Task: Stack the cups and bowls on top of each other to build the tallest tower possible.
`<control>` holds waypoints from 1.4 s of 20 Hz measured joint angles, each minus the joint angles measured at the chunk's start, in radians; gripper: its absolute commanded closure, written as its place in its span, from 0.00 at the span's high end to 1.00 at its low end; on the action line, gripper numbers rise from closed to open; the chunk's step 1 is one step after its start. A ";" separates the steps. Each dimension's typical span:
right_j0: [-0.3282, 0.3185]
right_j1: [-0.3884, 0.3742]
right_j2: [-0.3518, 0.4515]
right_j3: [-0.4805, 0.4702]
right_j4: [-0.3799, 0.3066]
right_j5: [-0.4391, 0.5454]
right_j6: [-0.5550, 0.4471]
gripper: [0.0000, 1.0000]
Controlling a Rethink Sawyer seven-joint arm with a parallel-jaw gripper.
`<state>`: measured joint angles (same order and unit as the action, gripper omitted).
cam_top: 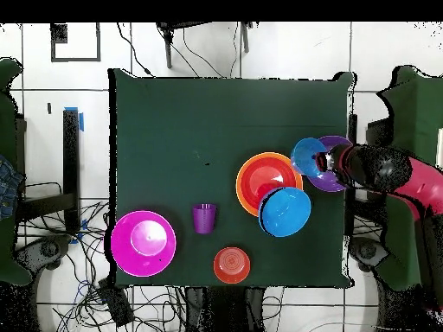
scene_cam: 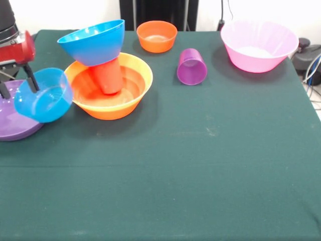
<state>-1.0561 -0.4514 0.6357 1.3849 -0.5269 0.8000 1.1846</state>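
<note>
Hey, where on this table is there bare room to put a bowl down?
The whole near half of the green table in the front view is bare. A smaller gap lies between the purple cup and the large orange bowl. It is crowded around the gripper, small blue bowl and purple bowl.

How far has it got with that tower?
Early days. The orange bowl forms the base, with a red cup upright in it and a large blue bowl tilted on top. The end effector grips a small blue bowl above the purple bowl. The purple cup, small orange bowl and pink bowl wait untouched.
</note>
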 measured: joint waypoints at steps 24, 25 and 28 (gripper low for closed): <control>-0.006 -0.003 0.000 0.001 0.000 0.025 0.000 1.00; -0.006 -0.003 0.000 0.001 0.000 0.025 0.000 1.00; -0.005 -0.003 0.000 0.001 0.000 0.025 0.000 1.00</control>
<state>-1.0612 -0.4541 0.6355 1.3863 -0.5272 0.8251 1.1846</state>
